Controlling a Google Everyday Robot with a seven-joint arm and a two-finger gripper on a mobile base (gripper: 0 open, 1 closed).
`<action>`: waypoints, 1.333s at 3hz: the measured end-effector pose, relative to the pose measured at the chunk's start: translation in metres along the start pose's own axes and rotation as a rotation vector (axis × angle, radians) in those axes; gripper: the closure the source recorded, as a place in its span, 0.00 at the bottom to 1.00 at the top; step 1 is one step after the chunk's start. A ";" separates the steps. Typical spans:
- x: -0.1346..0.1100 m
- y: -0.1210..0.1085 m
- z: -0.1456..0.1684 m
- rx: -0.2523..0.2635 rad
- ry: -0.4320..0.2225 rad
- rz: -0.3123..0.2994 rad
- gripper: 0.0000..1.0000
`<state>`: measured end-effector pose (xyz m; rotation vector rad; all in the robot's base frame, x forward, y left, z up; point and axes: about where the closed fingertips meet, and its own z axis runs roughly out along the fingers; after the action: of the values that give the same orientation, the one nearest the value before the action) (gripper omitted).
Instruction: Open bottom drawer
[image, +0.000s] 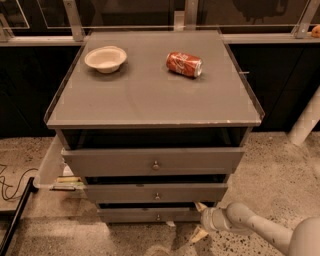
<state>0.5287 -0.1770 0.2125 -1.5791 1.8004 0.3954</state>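
Arm: pale, jointed, coming in from the lower right corner low over the floor.
Gripper (198, 220): at the bottom right of the cabinet, just beside the right end of the lowest front; its two beige fingers (199, 205) are spread apart, one above the other, with nothing between them. Whether the upper one touches the front cannot be told.
Floor (270, 175): pale speckled stone.
Bottom drawer (135, 215): lowest of three grey fronts, the narrowest and shortest, with a small round metal knob (158, 217) at centre and a dark gap along its upper edge.
Middle drawer (125, 193): directly above, wider, one knob.
Top drawer (115, 161): widest and tallest front, one knob, dark gap above.
Cable (7, 186): dark, looped on the floor at the left.
Cabinet top (150, 95): flat grey surface.
Bowl (105, 58): cream, upright, at the rear left.
Can (184, 64): red, lying on its side at the rear right, well apart from the bowl; white script in the Coca-Cola style.
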 end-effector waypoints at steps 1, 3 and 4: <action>0.011 -0.014 0.013 0.024 0.000 -0.010 0.00; 0.018 -0.024 0.029 0.067 0.009 -0.063 0.00; 0.021 -0.025 0.035 0.084 0.014 -0.091 0.00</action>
<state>0.5627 -0.1758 0.1788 -1.6018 1.7256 0.2640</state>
